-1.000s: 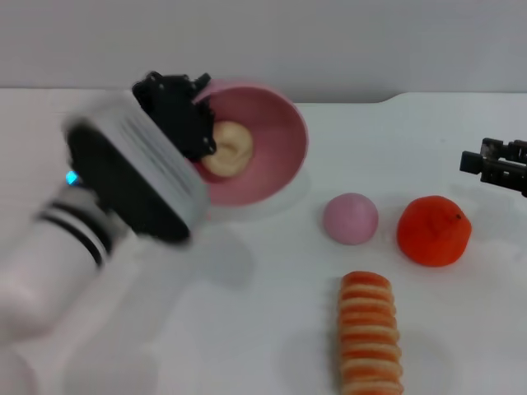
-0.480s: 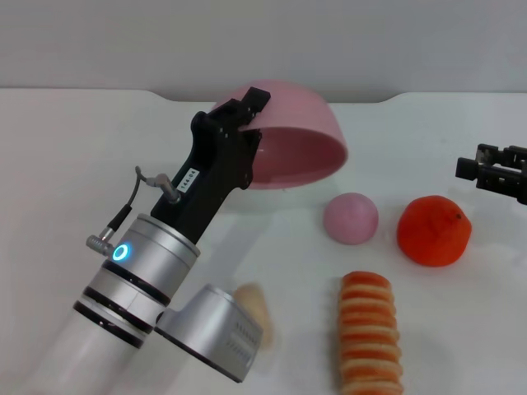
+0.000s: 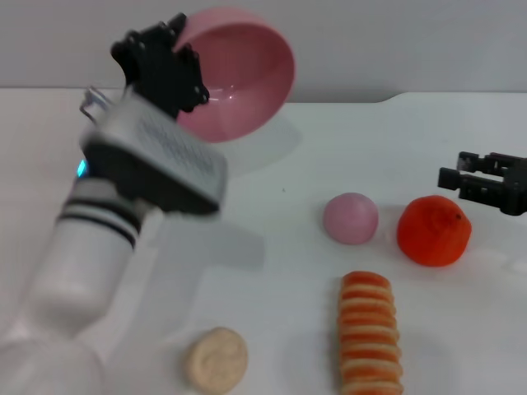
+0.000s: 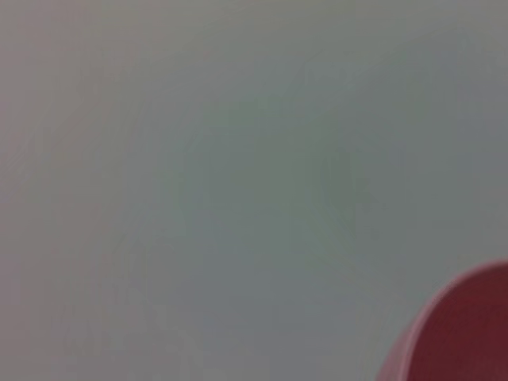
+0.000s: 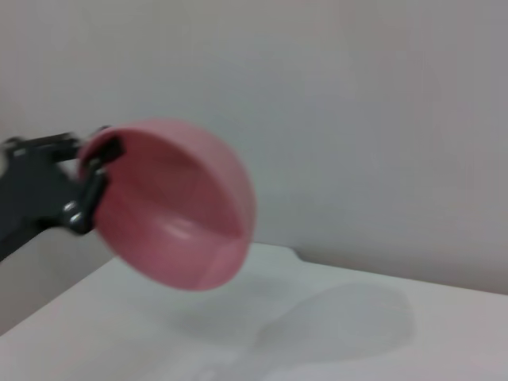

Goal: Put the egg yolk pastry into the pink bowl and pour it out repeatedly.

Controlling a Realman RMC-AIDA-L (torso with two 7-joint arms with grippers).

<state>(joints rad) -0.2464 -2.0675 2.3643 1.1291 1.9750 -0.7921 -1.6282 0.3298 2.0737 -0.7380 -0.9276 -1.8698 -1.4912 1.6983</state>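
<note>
Head view shows the left gripper (image 3: 183, 51) with jaws clamped on the glossy pink plastic bowl (image 3: 239, 70), tilted above the white desk (image 3: 272, 247) against a grey wall, the pale lumpy egg yolk pastry (image 3: 216, 360) lying well below-left of the small smooth pink dome (image 3: 351, 218), the right gripper (image 3: 451, 175) with jaws spread, empty.

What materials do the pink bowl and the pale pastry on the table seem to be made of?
The pink bowl, held up by the left gripper, looks like glossy plastic: smooth, with bright highlights inside. The pastry looks like matte dough, pale and lumpy, though it could be an imitation.
</note>
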